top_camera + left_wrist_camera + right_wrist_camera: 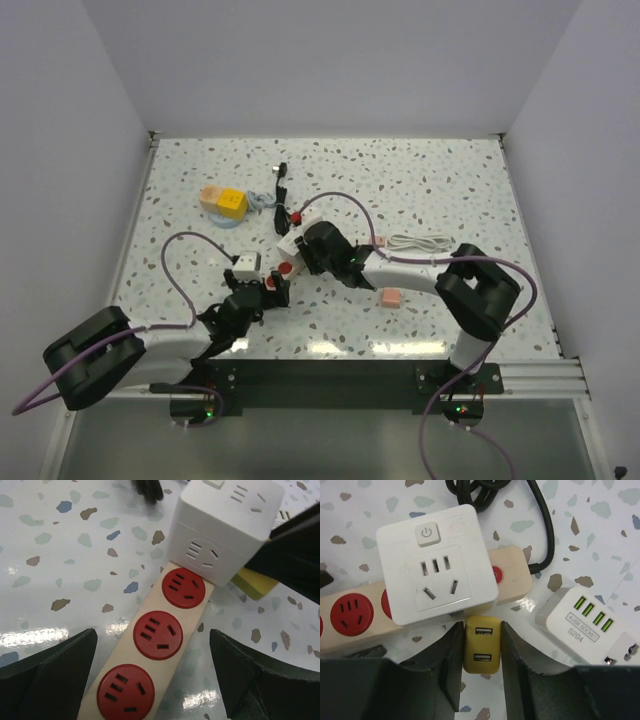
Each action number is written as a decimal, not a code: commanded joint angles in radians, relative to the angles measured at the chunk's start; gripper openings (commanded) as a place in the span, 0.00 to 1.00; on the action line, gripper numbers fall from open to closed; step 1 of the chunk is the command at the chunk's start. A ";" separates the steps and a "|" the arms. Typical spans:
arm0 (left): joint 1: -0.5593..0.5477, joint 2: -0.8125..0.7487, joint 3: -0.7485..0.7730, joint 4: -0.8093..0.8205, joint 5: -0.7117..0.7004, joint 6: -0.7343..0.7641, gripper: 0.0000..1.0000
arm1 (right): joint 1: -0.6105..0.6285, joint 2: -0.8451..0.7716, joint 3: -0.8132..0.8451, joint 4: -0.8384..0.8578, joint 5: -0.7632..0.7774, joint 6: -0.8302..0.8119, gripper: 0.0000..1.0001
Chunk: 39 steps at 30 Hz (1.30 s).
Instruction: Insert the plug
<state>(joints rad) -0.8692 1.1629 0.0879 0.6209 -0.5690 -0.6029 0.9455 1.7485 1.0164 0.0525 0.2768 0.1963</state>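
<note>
Pinching the yellow plug (480, 652), the right tool (481, 635) holds it lower centre, just beside the white cube adapter (436, 562) on the power strip (125, 690). Left tool (152, 640) is spread wide astride the strip. My worry: the cube crowds the plug, so a push could skid the unheld strip.

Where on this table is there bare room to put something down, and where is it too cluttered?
Bare: the table's far right, beyond the white cable; also the left edge beside the yellow block. Crowded: the middle, around the power strip and white cube adapter.
</note>
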 commanded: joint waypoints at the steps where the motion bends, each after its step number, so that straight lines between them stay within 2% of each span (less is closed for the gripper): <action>1: -0.002 0.004 -0.008 0.033 0.161 -0.031 0.99 | -0.040 0.026 0.100 0.115 0.004 -0.026 0.00; 6: -0.002 0.014 -0.025 0.117 0.277 -0.034 0.98 | -0.071 0.083 0.166 0.130 -0.042 -0.044 0.00; 14: -0.002 0.182 -0.005 0.310 0.405 -0.040 0.98 | -0.106 0.172 0.283 0.139 -0.116 -0.041 0.00; 17: -0.002 0.237 0.015 0.382 0.425 -0.041 0.98 | -0.106 0.184 0.307 0.123 -0.119 -0.052 0.00; 21: -0.004 0.265 0.059 0.399 0.428 -0.025 0.98 | -0.108 0.168 0.315 0.089 -0.071 -0.074 0.00; 25: -0.004 0.204 0.099 0.343 0.405 0.006 0.97 | -0.108 0.092 0.257 0.066 0.037 -0.093 0.00; 29: -0.002 0.068 0.127 0.155 0.255 0.060 0.98 | -0.106 -0.051 0.180 0.057 0.113 -0.109 0.00; 36: -0.002 -0.187 0.145 -0.079 0.091 0.146 1.00 | -0.048 -0.223 0.071 0.029 0.163 -0.078 0.00; 39: -0.001 -0.308 0.135 -0.156 -0.005 0.161 1.00 | -0.004 -0.247 0.033 0.030 0.160 -0.031 0.00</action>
<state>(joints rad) -0.8669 0.9302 0.2119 0.5739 -0.4370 -0.4934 0.9012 1.5280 1.0866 0.0704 0.4072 0.1215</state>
